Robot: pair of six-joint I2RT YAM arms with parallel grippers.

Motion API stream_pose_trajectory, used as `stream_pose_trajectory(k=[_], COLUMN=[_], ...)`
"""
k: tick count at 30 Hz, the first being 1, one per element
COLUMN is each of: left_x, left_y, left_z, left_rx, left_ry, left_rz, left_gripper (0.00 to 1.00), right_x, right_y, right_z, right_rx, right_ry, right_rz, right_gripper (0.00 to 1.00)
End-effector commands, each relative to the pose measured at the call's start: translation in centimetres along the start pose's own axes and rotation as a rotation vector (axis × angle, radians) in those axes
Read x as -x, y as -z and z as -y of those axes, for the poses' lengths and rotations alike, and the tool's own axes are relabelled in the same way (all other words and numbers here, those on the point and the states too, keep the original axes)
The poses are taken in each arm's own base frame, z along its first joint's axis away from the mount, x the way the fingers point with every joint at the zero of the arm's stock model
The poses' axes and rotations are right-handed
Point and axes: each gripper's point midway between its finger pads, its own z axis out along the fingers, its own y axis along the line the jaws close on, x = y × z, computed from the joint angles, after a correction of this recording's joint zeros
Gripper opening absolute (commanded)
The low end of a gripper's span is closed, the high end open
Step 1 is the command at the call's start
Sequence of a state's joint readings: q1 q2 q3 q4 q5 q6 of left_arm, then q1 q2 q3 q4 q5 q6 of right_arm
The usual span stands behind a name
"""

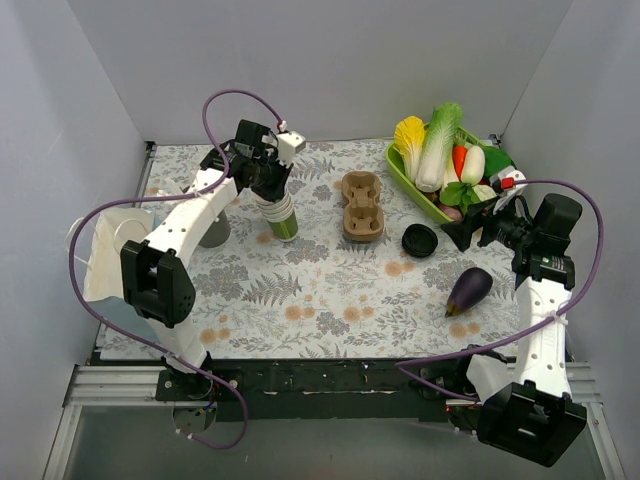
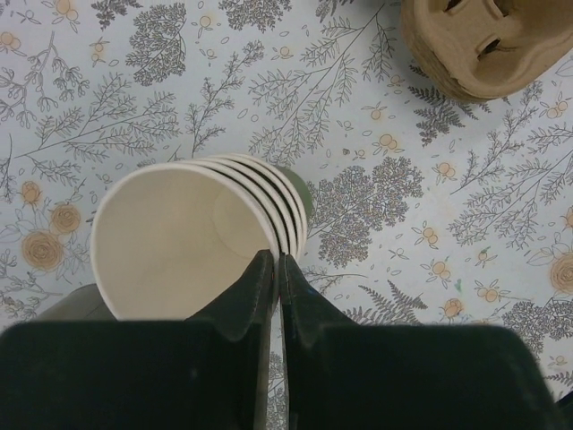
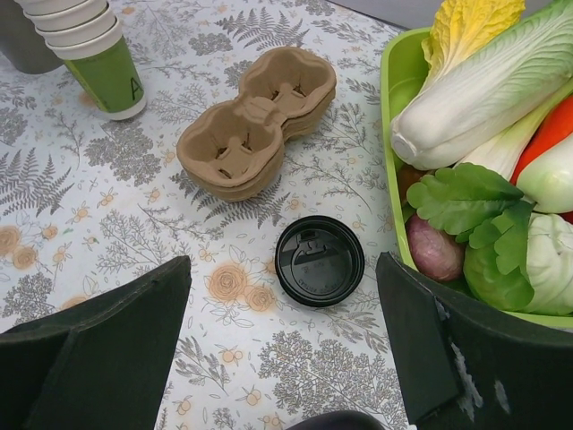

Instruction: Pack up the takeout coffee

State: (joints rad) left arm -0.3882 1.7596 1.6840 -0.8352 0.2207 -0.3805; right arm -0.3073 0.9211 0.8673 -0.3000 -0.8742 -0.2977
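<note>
Toward the far-left corner of the surface [image 1: 330, 290], a stack of cups [image 1: 283, 218], upright and lidless, cream above with green on the lowest one. Clamped on the rim of that stack from above, the left claw [image 2: 272, 269]: fingers [image 2: 251, 309] nearly together, one inside the top cup and one outside, only the paper wall between them. Just left of the stack, a grey container [image 1: 213, 231], partly under the left arm. At the left edge, something white and crumpled, perhaps a bag [image 1: 100, 255].

Mid-surface toward the far edge, a brown cardboard cup carrier [image 1: 362, 207] with two wells. Right of the carrier and apart from it, a loose black lid [image 3: 320, 261], flat on the leaf print. Close by, on the side toward the right edge, the right claw [image 3: 285, 269], spread wide and gripping nothing, the lid showing in the gap between its fingers in the wrist view.

In the far-right corner, a green tray [image 1: 397, 172] of vegetables, among them a cabbage [image 1: 437, 145]. Near the right edge, an eggplant [image 1: 469, 291] lying alone.

Takeout coffee, the cup with its lid on: not to be made out in any of the three views.
</note>
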Motion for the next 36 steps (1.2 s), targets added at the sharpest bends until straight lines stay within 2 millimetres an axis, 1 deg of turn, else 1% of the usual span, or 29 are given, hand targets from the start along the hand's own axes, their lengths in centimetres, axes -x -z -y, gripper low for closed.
stream_pose_trajectory(k=[1, 5, 9, 10, 11, 12, 13, 14, 15, 17, 18, 19, 20, 21, 22, 23, 24, 25, 26, 27, 28, 29, 30, 31, 32, 33, 34, 35, 36], left_x=[4.0, 3.9, 3.1, 2.7, 2.7, 2.5, 2.4, 2.2, 2.0, 2.1, 2.0, 1.8, 1.7, 1.8, 2.0, 2.0, 2.5, 2.6, 2.6, 2.3, 2.2, 2.0, 1.8, 1.3, 1.0, 0.8, 0.5, 0.5, 0.4], left_y=[4.6, 4.8, 4.4, 4.2, 4.0, 4.2, 4.6, 4.0, 4.0, 4.1, 4.0, 3.9, 3.5, 3.4, 3.3, 3.3, 3.5, 3.6, 3.5, 3.5, 3.5, 3.4, 3.5, 3.7, 3.7, 4.0, 4.4, 4.6, 4.7], left_z=[-0.2, -0.4, 0.0, 0.1, 0.5, -0.3, -0.4, 0.2, 0.1, 1.6, 1.9, 1.6, 1.8, 1.8, 2.1, 2.9, 3.2, 3.6, 4.5, 4.9, 4.9, 5.0, 5.0, 5.1, 5.2, 5.2, 5.3, 5.2, 5.1], left_rx=[0.055, 0.106, 0.131, 0.142, 0.159, 0.226, 0.266, 0.278, 0.29, 0.208, 0.193, 0.216, 0.219, 0.217, 0.204, 0.157, 0.143, 0.13, 0.076, 0.061, 0.057, 0.054, 0.055, 0.052, 0.048, 0.048, 0.048, 0.054, 0.061], left_ry=[-0.053, -0.107, -0.149, -0.163, -0.191, -0.235, -0.263, -0.299, -0.325, -0.281, -0.275, -0.29, -0.307, -0.31, -0.294, -0.283, -0.272, -0.26, -0.235, -0.233, -0.232, -0.232, -0.232, -0.236, -0.238, -0.25, -0.258, -0.261, -0.269], left_rz=[0.141, 0.129, 0.099, 0.084, 0.081, 0.061, 0.058, 0.054, 0.044, 0.048, 0.045, 0.039, 0.04, 0.04, 0.046, 0.051, 0.067, 0.073, 0.079, 0.078, 0.077, 0.076, 0.076, 0.072, 0.068, 0.069, 0.072, 0.077, 0.077], left_gripper=[0.0, 0.0, 0.0, 0.0, 0.0, 0.0, 0.0, 0.0, 0.0, 0.0, 0.0, 0.0, 0.0, 0.0, 0.0, 0.0, 0.0, 0.0, 0.0, 0.0, 0.0, 0.0, 0.0, 0.0, 0.0, 0.0, 0.0, 0.0, 0.0], right_x=[0.0, -0.1, -0.5, -0.7, -0.7, -0.7, -0.7, -0.8, -0.7, -0.9, -0.8, -0.7, -0.6, -0.1, 0.1, 0.3, 0.8, 0.6, 0.7, 0.6, 1.0, 1.1, 1.2, 0.7, 0.8, 0.5, -0.1, 0.3, 0.3], right_y=[-0.3, -0.4, -0.5, -0.5, -0.6, -0.6, -0.6, -0.6, -0.6, -0.7, -0.8, -0.9, -1.0, -1.2, -1.6, -2.2, -2.7, -3.7, -5.1, -6.0, -7.2, -8.3, -9.0, -10.1, -10.9, -11.4, -12.5, -13.3, -13.7], right_z=[-0.3, -0.3, -0.4, -0.4, -0.3, -0.3, -0.4, -0.4, -0.4, -0.4, -0.5, -0.4, -0.6, -0.6, -0.6, -1.3, -1.7, -1.9, -3.9, -4.4, -5.0, -7.2, -7.8, -8.3, -9.3, -9.8, -9.9, -10.8, -11.6], right_rx=[0.027, 0.028, 0.033, 0.034, 0.032, 0.032, 0.035, 0.037, 0.04, 0.04, 0.046, 0.049, 0.059, 0.067, 0.078, 0.114, 0.136, 0.155, 0.217, 0.217, 0.249, 0.316, 0.341, 0.37, 0.411, 0.439, 0.461, 0.5, 0.538], right_ry=[-0.01, -0.018, -0.032, -0.04, -0.04, -0.04, -0.045, -0.049, -0.047, -0.059, -0.058, -0.061, -0.082, -0.081, -0.105, -0.122, -0.152, -0.164, -0.155, -0.152, -0.155, -0.158, -0.159, -0.228, -0.235, -0.254, -0.308, -0.301, -0.321], right_rz=[0.014, 0.015, 0.017, 0.013, 0.013, 0.014, 0.014, 0.014, 0.017, 0.018, 0.024, 0.026, 0.03, 0.044, 0.047, 0.048, 0.052, 0.034, 0.009, -0.011, -0.021, -0.035, -0.039, -0.069, -0.079, -0.099, -0.132, -0.118, -0.123], right_gripper=[0.91, 0.91, 0.91, 0.91, 0.91, 0.91, 0.91, 0.91, 0.91, 0.9, 0.9, 0.9, 0.9, 0.91, 0.91, 0.92, 0.92, 0.92, 0.92, 0.92, 0.92, 0.92, 0.92, 0.92, 0.92, 0.92, 0.92, 0.92, 0.92])
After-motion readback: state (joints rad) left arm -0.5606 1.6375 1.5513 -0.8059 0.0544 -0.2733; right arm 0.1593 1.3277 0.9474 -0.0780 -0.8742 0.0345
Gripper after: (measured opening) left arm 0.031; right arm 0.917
